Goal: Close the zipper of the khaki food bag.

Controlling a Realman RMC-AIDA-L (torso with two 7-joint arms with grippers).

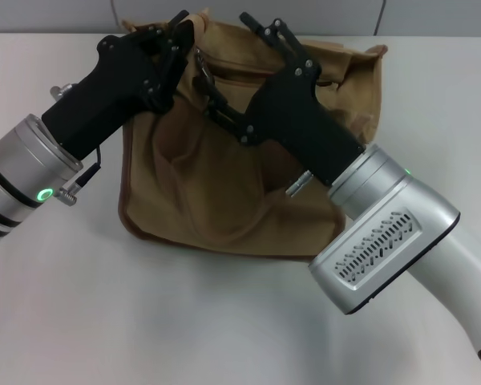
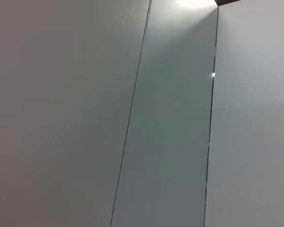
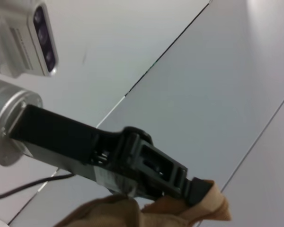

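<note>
The khaki food bag (image 1: 216, 184) stands on the white table, slumped, with its top edge toward the wall. My left gripper (image 1: 183, 30) is at the bag's top left corner, shut on a fold of its fabric. The right wrist view shows that same left gripper (image 3: 199, 191) pinching the tan cloth (image 3: 215, 205). My right gripper (image 1: 220, 38) is open over the middle of the bag's top, one finger (image 1: 260, 26) above the rim and the other finger (image 1: 212, 92) low against the front. The zipper (image 1: 228, 70) runs across the top, largely hidden by the fingers. I can make out its slider between the two grippers.
The white table (image 1: 184, 321) spreads out in front of the bag. A grey panelled wall (image 2: 170, 118) rises just behind it. Both silver forearms cross in over the bag from the two front corners.
</note>
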